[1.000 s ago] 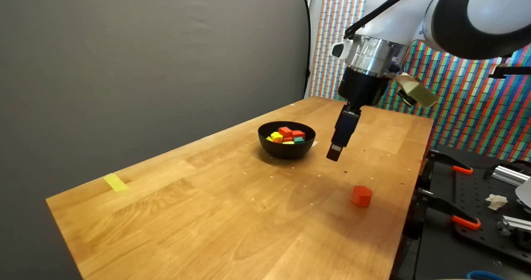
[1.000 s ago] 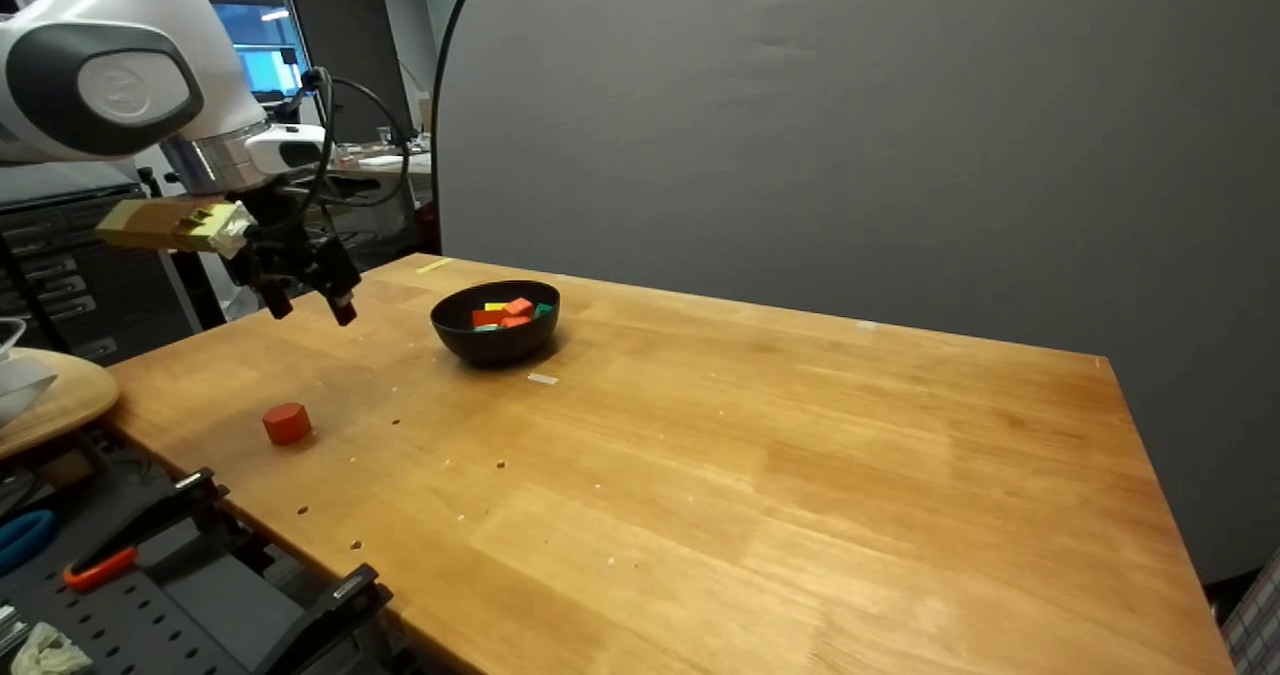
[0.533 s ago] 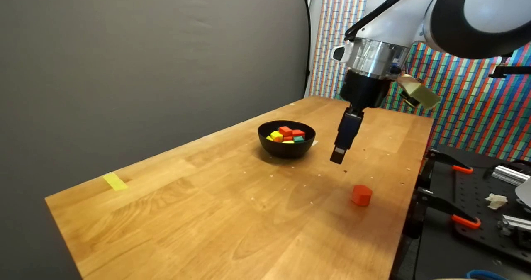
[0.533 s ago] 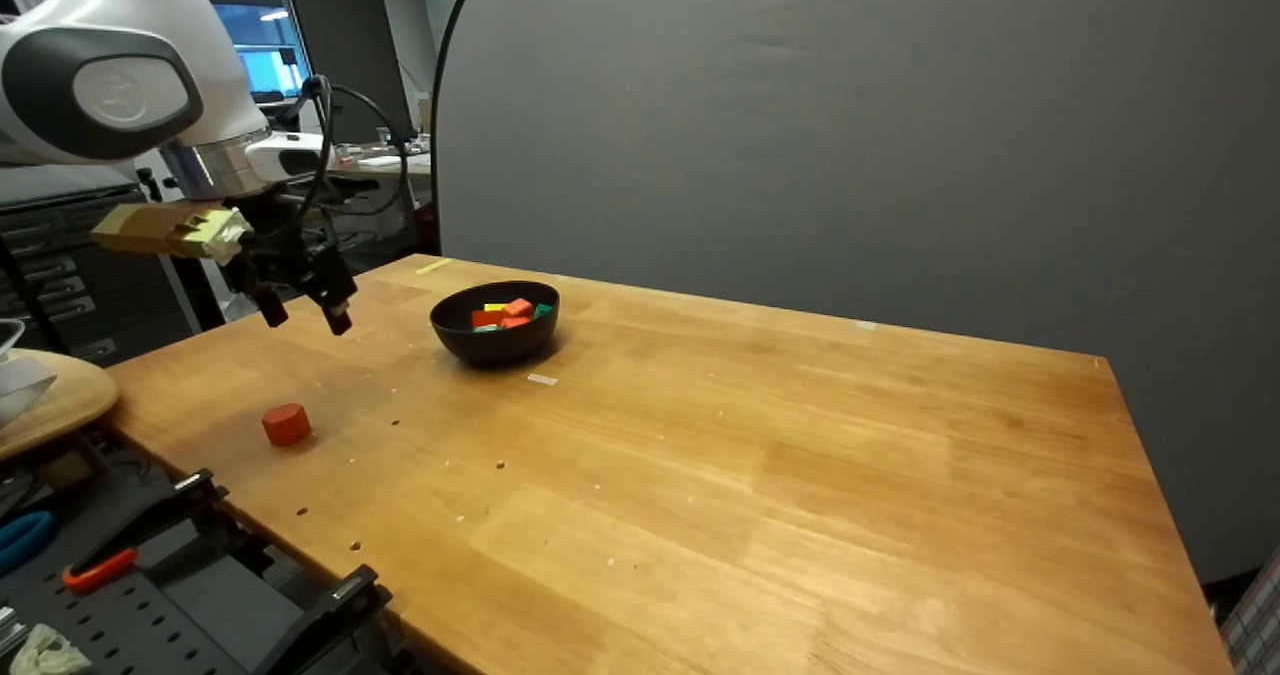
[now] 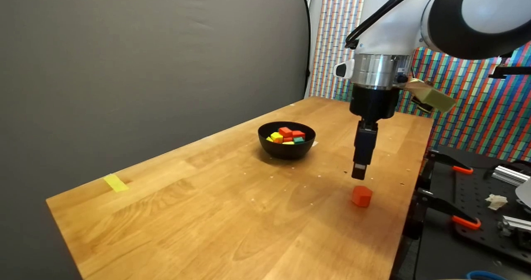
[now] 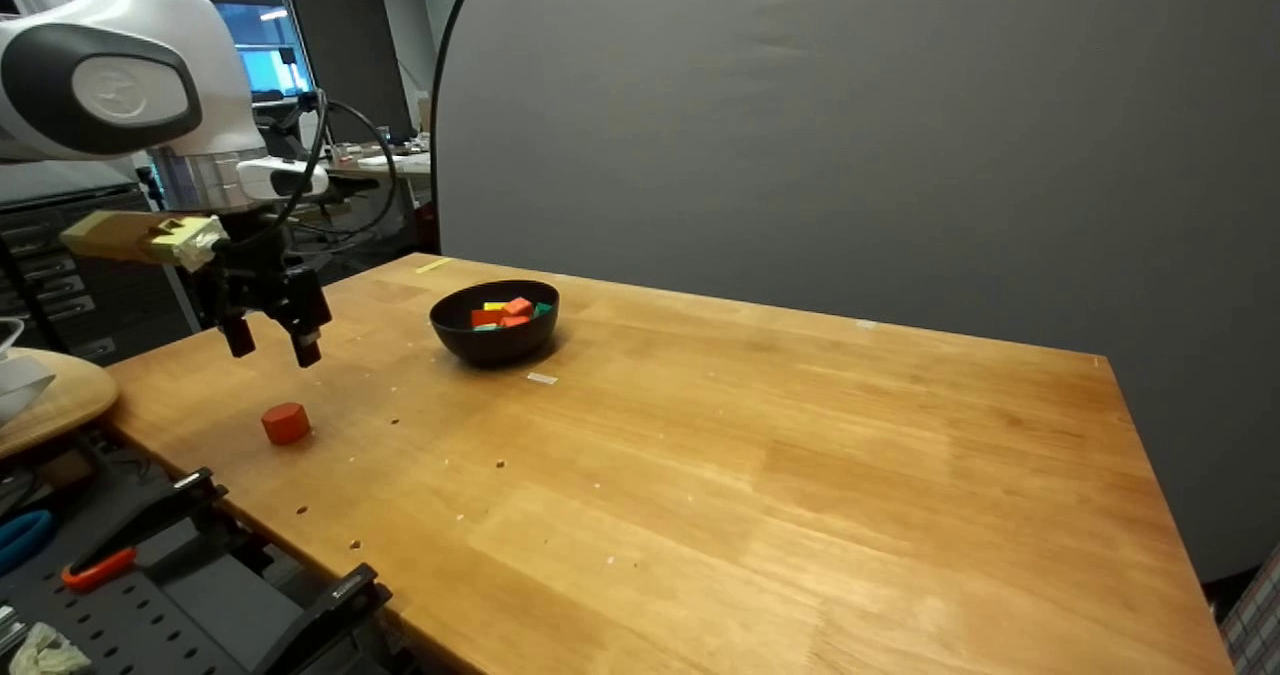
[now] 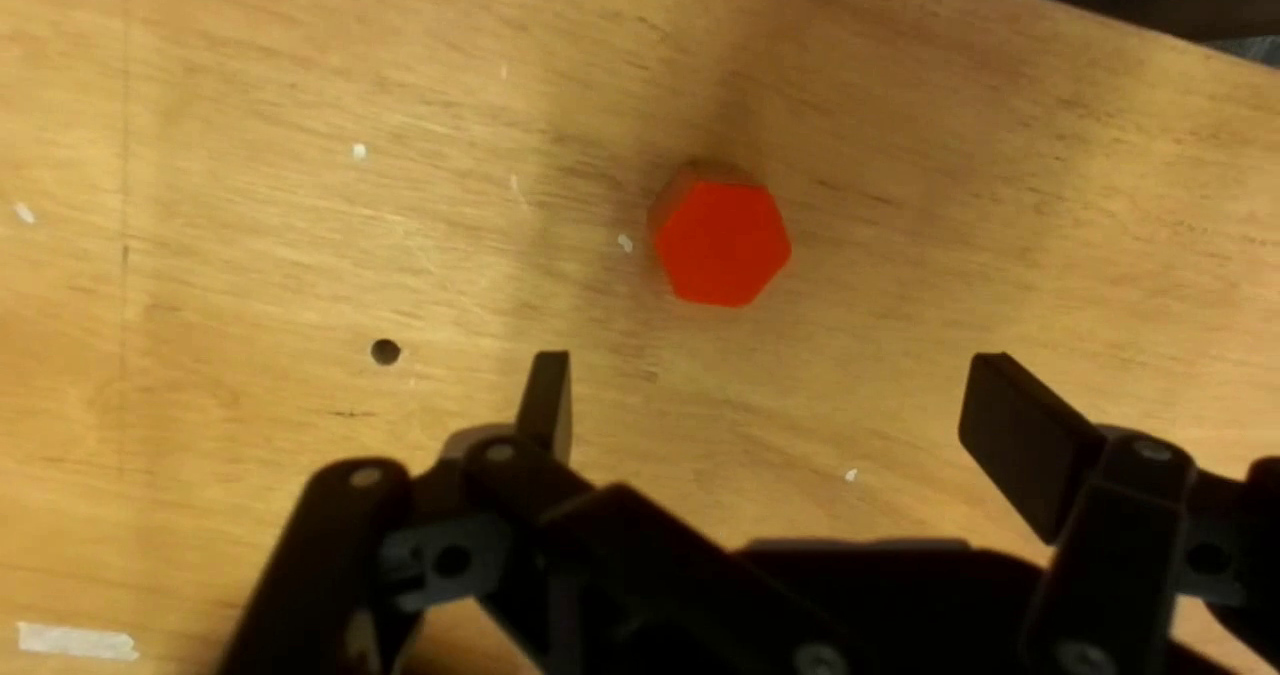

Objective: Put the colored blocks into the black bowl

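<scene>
while your pincer hangs above the bench, you have its two fingers spread wide, with nothing between them. below the fingertips and apart from them, one red block rests on the bench near its edge. in the wrist view, that block shows you a six-sided top; it sits ahead of the fingers, within their spread, nearer the one on the left of that view. your black bowl stands upright and well apart from it, farther toward the grey backdrop. inside, you can see the other blocks, red, yellow and green, lying in a loose heap; the wall hides part of them, so you cannot tell their exact number. just beside the bowl you have a small white strip on the bench, and in both exterior views a flat yellow strip lies near a corner. along the edge near the red block, you have black clamps with orange parts, and by them a dark plate full of holes. your white arm has a yellowish, box-like piece by its wrist; a round wooden board shows beside the bench.
</scene>
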Motion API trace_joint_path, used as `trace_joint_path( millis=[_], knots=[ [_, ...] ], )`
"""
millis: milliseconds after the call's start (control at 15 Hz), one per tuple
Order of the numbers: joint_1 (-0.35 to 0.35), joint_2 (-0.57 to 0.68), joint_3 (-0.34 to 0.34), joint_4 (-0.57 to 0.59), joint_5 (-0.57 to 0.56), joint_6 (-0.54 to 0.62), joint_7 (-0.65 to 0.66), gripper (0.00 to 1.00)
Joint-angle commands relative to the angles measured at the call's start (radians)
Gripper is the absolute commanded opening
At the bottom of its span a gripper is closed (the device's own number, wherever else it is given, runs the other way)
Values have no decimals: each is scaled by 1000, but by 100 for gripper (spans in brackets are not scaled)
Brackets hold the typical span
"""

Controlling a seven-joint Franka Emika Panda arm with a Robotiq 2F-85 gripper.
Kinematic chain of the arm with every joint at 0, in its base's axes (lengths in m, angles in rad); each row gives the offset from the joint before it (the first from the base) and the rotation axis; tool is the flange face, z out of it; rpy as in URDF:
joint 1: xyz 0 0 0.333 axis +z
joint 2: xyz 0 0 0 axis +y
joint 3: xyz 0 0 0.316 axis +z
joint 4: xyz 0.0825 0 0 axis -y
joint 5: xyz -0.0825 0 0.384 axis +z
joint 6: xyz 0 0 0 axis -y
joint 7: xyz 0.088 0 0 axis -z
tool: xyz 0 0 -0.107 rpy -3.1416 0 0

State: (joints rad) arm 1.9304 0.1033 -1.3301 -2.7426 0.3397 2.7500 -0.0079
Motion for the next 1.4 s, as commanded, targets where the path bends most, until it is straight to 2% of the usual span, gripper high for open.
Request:
trace_joint_path(
  millis=[0,400,533,600,667,933,1000,1067,1333],
  knots=[
    [-47,-32,41,3,54,-24,-29,100],
    [-113,-50,109,-2,201,-32,-89,100],
    [-139,-27,135,3,261,-59,-121,100],
    [-147,4,141,10,284,-34,-126,100],
    [-110,-8,114,-2,232,-38,-81,100],
    [-129,-1,121,-1,253,-37,-95,100],
    [-328,1,314,9,152,-34,20,100],
    [-352,57,360,20,134,-54,90,100],
    [-619,157,677,59,31,-61,303,100]
  ],
)
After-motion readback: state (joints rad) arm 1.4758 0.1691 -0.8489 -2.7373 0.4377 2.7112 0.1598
